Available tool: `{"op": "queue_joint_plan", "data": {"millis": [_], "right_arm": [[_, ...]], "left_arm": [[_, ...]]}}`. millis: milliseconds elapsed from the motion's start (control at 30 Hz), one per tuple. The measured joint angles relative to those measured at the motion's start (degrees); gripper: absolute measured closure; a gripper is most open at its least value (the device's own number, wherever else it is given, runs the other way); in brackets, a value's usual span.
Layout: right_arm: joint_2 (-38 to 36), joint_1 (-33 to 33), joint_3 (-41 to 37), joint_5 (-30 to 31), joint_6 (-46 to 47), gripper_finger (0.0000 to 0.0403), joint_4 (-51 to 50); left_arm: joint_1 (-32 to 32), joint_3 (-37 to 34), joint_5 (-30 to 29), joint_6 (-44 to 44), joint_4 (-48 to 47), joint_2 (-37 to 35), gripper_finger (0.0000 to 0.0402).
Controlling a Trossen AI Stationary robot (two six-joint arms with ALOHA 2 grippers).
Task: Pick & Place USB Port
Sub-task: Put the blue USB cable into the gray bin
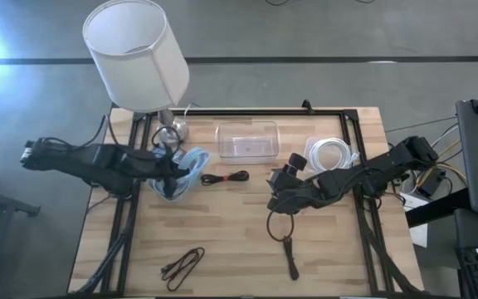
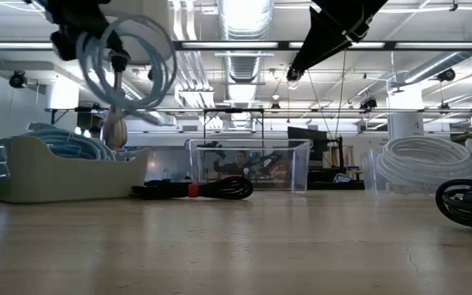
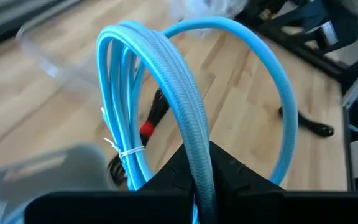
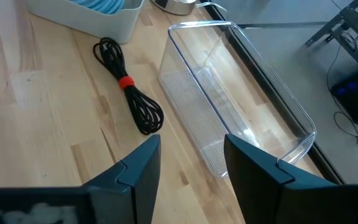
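High view, near edge: a black cable [image 1: 182, 266] is lying coiled at the near left of the wooden table [image 1: 222, 241]; a second black cable [image 1: 287, 241], a loop with a plug end, is lying near centre-right.
Right gripper [image 1: 277, 202]: hovering over the table middle, right of centre, just beyond that loop; fingers are standing apart and holding nothing, as the right wrist view is showing [image 4: 188, 168].
Left gripper [image 1: 175, 169]: positioned at the left of the table over the white tray [image 1: 173, 189]; fingers are clamping a light blue USB cable [image 1: 191, 163].
Light blue USB cable, detail: the coil is hanging lifted in the air above the tray in the low view [image 2: 129, 65]; a white tie is binding its strands in the left wrist view [image 3: 166, 93].
Black cable with red tie [image 1: 225, 177]: lying on the table between the two grippers, just near of the clear container [image 1: 246, 139].
Clear container: sitting at the far centre, showing nothing inside.
White cable coil [image 1: 332, 154]: resting at the far right.
Lamp [image 1: 136, 54]: standing at the far left corner.
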Motion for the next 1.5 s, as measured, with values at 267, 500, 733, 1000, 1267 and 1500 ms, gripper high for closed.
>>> {"op": "queue_joint_plan", "data": {"millis": [267,500,733,1000,1267,1500], "right_arm": [[0.0,0.0,0.0,0.0,0.0,0.0231,0.0],[0.1,0.0,-0.4,0.0,0.0,0.0227,0.1],[0.1,-0.1,-2.0,0.1,0.0,0.0231,0.1],[0.1,-0.1,-2.8,0.0,0.1,0.0227,0.9],[0.1,-0.1,-2.4,0.0,0.0,0.0229,0.9],[0.1,-0.1,-2.0,-0.2,0.0,0.0229,0.9]], "left_arm": [[0.0,-0.4,0.3,-8.2,-12.3,-3.4,0.0373],[0.0,-6.4,6.4,-10.0,-7.7,-3.8,0.0384],[0.1,-10.5,10.4,-9.9,-4.9,-4.2,0.0364],[0.2,-11.1,6.5,-11.1,-6.7,-6.0,0.0373],[0.2,-11.2,2.0,-14.5,-17.4,-7.0,0.0352],[0.2,-11.2,0.4,-17.2,-25.5,-6.4,0.0318]]}}
